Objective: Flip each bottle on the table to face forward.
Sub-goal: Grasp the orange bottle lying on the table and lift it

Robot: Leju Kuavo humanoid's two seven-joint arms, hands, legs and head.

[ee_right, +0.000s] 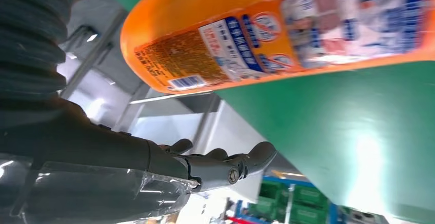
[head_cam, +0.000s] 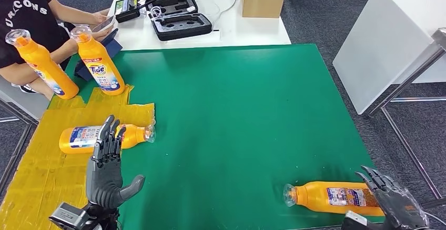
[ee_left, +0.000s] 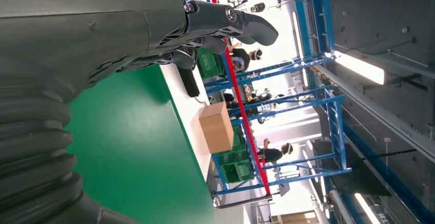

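Both hands are spread and empty. The left hand point(head_cam: 108, 169) hovers just before the lying bottle point(head_cam: 84, 138) at the frame's left; the right hand point(head_cam: 392, 198) sits beside the bottle at lower right point(head_cam: 334, 197). A glancing touch could likely roll either bottle.

Bare green mat point(head_cam: 236, 114) lies open between my hands; two upright bottles point(head_cam: 97, 61) crowd its far-left corner.

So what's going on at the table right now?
Two orange bottles stand upright at the far left near a seated person. Two lie on their sides: one under the left hand's spread fingers, one beside the open right hand. Neither hand grips anything.
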